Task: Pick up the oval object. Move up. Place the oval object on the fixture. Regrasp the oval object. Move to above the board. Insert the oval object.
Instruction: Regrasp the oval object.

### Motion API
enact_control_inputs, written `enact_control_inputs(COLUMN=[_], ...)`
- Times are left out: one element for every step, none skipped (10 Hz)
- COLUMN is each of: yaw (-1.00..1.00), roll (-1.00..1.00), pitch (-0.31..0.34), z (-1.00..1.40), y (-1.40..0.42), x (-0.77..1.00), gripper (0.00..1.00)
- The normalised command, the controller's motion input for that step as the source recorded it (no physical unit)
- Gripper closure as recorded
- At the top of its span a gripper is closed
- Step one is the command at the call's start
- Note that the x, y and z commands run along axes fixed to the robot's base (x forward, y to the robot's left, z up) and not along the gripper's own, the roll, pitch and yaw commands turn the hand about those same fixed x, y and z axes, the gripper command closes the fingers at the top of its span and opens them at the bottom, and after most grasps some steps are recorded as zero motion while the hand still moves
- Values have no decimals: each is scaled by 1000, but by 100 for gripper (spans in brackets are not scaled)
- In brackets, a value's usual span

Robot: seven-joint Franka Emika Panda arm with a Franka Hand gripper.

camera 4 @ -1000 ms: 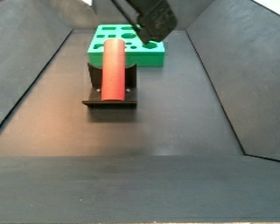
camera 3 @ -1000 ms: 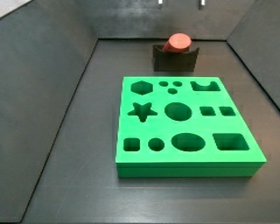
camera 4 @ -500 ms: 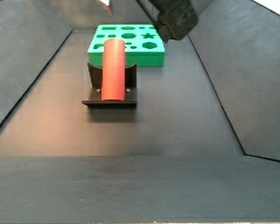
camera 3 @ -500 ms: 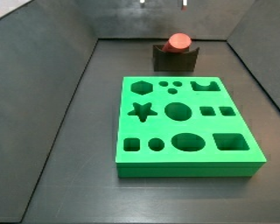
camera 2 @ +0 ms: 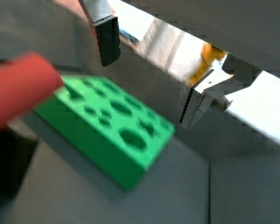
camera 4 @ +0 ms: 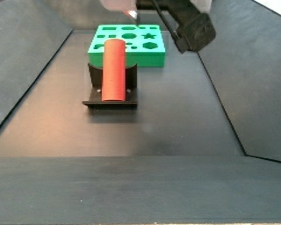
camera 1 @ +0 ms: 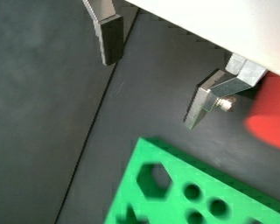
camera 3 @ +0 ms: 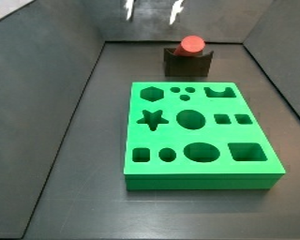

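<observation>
The oval object (camera 3: 190,44), a smooth red peg, lies in the notch of the dark fixture (camera 3: 187,66) behind the green board (camera 3: 201,136). A side view shows its full length (camera 4: 113,70) across the fixture (camera 4: 109,98), with the board (camera 4: 129,44) beyond. My gripper (camera 3: 152,15) hangs high above the floor, to the side of the fixture and apart from the peg. It is open: both wrist views show its fingers (camera 1: 108,39) (camera 2: 108,42) wide apart with nothing between them. The peg is a red blur (camera 1: 271,118) (camera 2: 20,83) at the edge of each wrist view.
Grey walls enclose the dark floor (camera 3: 78,178) on all sides. In a side view the gripper's dark body (camera 4: 188,26) hangs near one sloping wall. The board's shaped holes (camera 2: 108,114) show in a wrist view.
The open gripper has travelled sideways at height, away from above the fixture. The red peg has stayed on the fixture and the board has not moved.
</observation>
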Motion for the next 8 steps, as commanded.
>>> enact_control_inputs(yaw=[-1000,-1000,-1000,-1000,-1000,-1000,-1000,-1000], roll=[771,759,746,731,726,719,709,698], pitch=[-78,-102,-121,-159,-173,-194,-222,-248], z=[-779,-562,-391,-148,-57,-12,-27,-22], y=[-219,-120,-57,-20,-16,-16,-15,-15], x=[-173,-42,11,37,35,27,17,0], gripper=[0,0,0,0,0,0,0,0])
